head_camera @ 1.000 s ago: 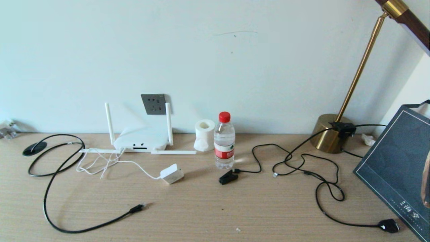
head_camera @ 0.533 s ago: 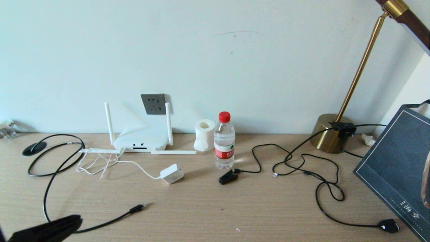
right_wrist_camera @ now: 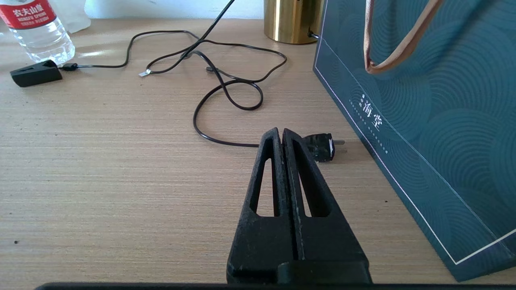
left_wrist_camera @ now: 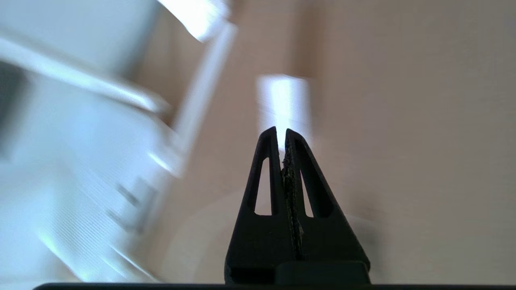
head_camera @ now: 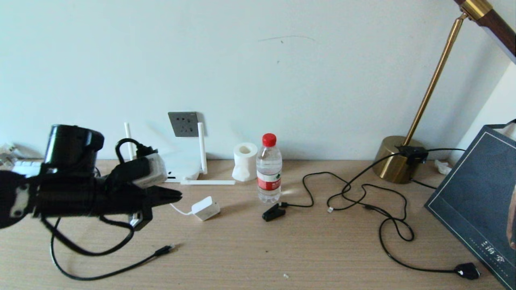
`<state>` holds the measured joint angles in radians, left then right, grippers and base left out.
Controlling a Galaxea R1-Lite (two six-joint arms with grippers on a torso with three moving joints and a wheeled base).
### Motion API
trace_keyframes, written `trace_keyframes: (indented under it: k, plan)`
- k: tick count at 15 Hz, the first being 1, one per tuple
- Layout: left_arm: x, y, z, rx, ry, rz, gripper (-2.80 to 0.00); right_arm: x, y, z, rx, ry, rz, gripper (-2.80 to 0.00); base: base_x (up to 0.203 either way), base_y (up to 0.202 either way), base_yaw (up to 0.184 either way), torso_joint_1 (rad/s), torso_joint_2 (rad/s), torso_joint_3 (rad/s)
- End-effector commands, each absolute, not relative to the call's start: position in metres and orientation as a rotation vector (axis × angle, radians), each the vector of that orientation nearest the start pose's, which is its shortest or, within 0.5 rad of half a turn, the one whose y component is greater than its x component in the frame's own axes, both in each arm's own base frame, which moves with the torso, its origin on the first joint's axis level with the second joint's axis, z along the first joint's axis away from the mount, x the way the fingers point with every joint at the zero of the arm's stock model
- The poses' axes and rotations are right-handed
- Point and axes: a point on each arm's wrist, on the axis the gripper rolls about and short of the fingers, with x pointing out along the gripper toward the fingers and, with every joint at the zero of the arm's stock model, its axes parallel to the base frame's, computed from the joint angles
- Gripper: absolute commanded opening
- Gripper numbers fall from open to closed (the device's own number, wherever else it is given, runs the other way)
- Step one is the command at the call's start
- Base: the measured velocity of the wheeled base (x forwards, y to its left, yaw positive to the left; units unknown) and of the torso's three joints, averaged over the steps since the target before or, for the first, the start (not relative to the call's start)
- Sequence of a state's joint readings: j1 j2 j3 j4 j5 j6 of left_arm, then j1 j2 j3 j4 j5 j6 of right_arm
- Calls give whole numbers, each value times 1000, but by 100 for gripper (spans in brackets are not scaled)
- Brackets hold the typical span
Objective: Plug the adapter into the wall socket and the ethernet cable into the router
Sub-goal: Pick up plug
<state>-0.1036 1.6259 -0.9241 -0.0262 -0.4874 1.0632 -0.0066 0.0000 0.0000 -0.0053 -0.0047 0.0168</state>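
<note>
The white adapter (head_camera: 206, 208) lies on the desk on its thin white cord, also showing as a pale block (left_wrist_camera: 284, 100) beyond the fingers in the left wrist view. My left gripper (head_camera: 177, 197) hovers shut and empty just left of it, above the desk. The dark grey wall socket (head_camera: 183, 123) is on the wall behind the white router (head_camera: 183, 165), whose left half my arm hides. The ethernet cable plug (head_camera: 165, 250) rests near the front edge. My right gripper (right_wrist_camera: 281, 133) is shut and empty, low over the desk at the right, out of the head view.
A water bottle (head_camera: 269, 168) and tissue roll (head_camera: 245, 161) stand right of the router. A black clip plug (head_camera: 273, 212), tangled black cords (head_camera: 363, 201), a flat black plug (head_camera: 467, 270), a brass lamp base (head_camera: 397, 161) and a dark paper bag (head_camera: 479, 193) fill the right side.
My left arm has swung up from the bottom-left corner into the middle left, now covering part of the router and the white cord, its tip near the adapter.
</note>
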Motion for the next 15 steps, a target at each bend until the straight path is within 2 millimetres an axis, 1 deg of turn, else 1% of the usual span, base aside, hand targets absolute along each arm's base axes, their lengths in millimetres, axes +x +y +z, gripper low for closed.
trace_keyframes:
  k: [1,2,4,5,7,10,12,15]
  plan:
    - [334,-47,160,996,295,-955,-280,-23,0,76,17,-6,-11,-280,0,0,0,0,0,0]
    - [344,-49,163,1040,282,-980,-280,-23,0,76,17,-6,-11,-280,0,0,0,0,0,0]
    - [356,-52,170,1100,284,-1036,-280,-23,0,76,17,-6,-11,-280,0,0,0,0,0,0]
    - [360,-54,173,1128,292,-1066,0,-23,0,76,17,-6,-11,-280,0,0,0,0,0,0]
    - [360,-63,177,1157,328,-1126,0,-23,0,76,17,-6,-11,-280,0,0,0,0,0,0]
    - [356,-73,174,1139,382,-1169,0,-23,0,76,17,-6,-11,-280,0,0,0,0,0,0]
    - [354,-77,169,1083,460,-1180,0,-23,0,76,17,-6,-11,-280,0,0,0,0,0,0]
    - [350,-86,167,944,579,-1162,0,-23,0,76,17,-6,-11,-280,0,0,0,0,0,0]
